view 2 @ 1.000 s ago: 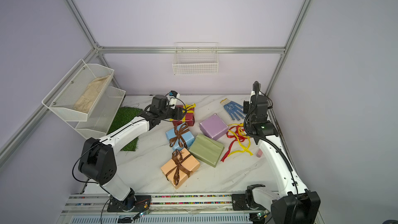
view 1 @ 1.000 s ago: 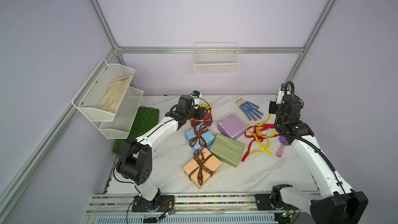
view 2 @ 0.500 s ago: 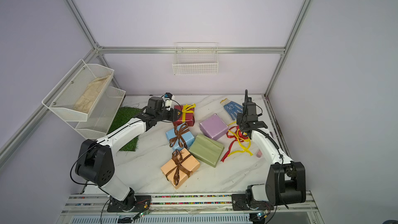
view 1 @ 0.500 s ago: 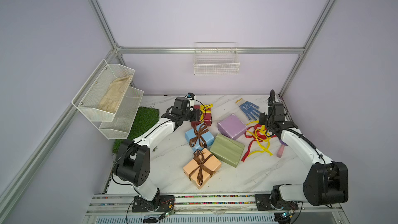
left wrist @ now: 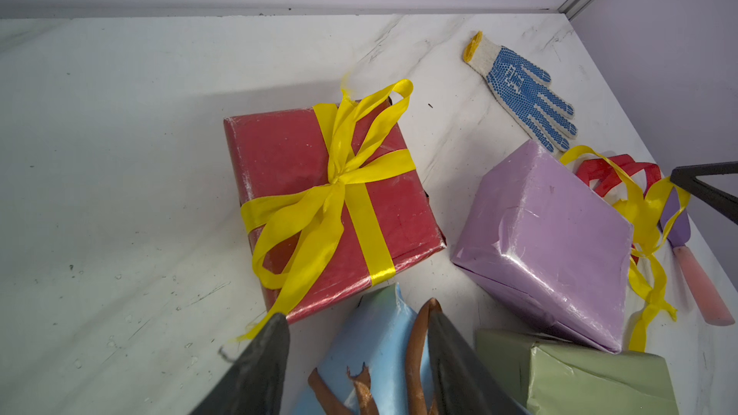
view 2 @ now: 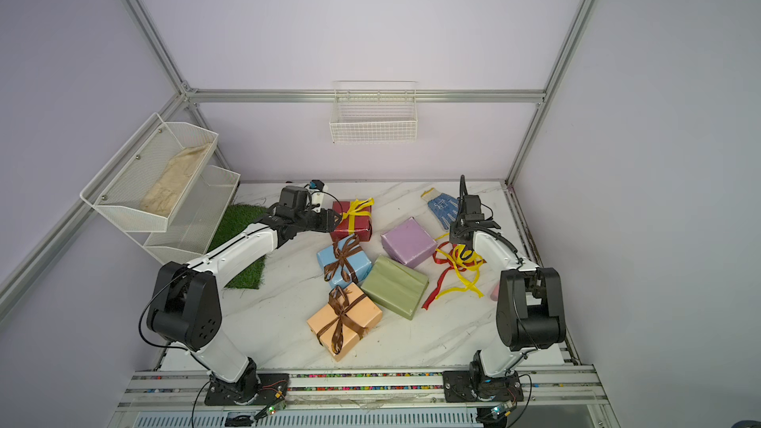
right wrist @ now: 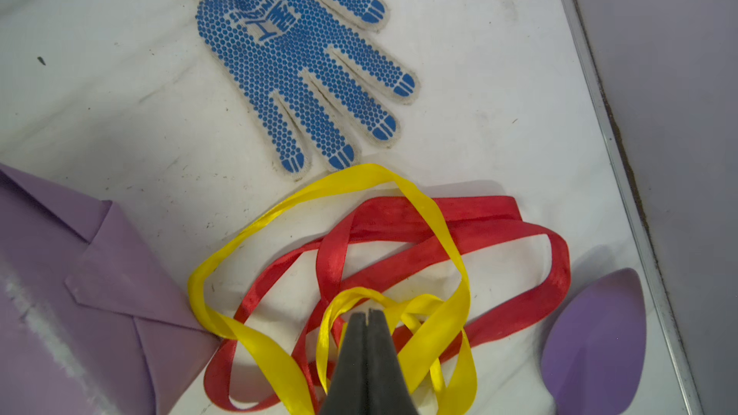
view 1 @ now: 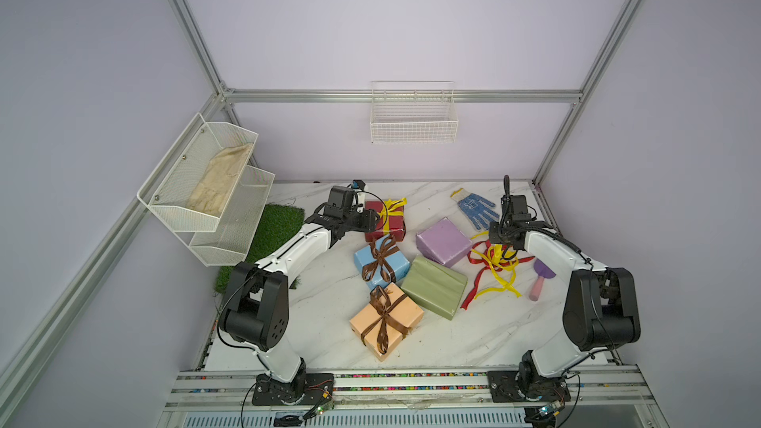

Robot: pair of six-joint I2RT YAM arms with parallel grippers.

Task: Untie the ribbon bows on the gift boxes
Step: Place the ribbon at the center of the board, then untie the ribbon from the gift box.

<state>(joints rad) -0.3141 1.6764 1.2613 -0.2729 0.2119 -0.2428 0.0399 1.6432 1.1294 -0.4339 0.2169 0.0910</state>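
Bows sit on three boxes: a yellow bow (left wrist: 339, 185) on the dark red box (left wrist: 279, 145) at the back, brown bows (view 1: 381, 259) on the light blue box (view 1: 398, 267) and peach box (view 1: 414, 314). The lilac box (view 1: 442, 240) and olive box (view 1: 434, 288) lie bare beside a loose yellow ribbon (right wrist: 439, 337) and red ribbon (right wrist: 439, 213). The side basket (view 1: 197, 199) holds a beige cloth (view 1: 218, 179). The left gripper (left wrist: 357, 315), jaws apart, has drawn back off the red box. The right gripper (right wrist: 365, 313) was higher a second ago and now hangs above the loose ribbons, jaws all but closed.

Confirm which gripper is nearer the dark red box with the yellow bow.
Left. The left gripper is close beside the dark red box, jaws apart and pointing at it. The right gripper is beyond the lilac box, above the loose ribbons.
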